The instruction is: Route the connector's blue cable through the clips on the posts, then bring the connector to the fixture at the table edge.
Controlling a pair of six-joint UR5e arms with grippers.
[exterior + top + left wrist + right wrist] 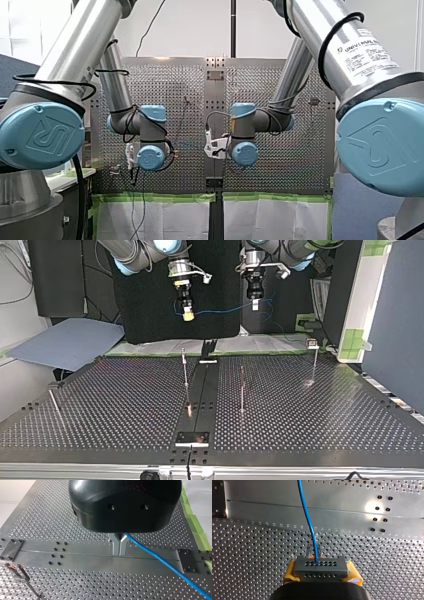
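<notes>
Seen in the top view, my right gripper (188, 315) and my left gripper (255, 304) hang high over the table (125, 405). The cable (225, 310) sags between them, running from the right one toward 3 o'clock. The right gripper clamps the grey connector (321, 567) between its yellow pads (290, 573), and the cable leaves the connector's face straight ahead. The left gripper's metal fingers (115, 545) are pinched narrow on the cable (tips meeting). The posts (185, 371) stand at 6 o'clock of both grippers, well apart from the cable.
</notes>
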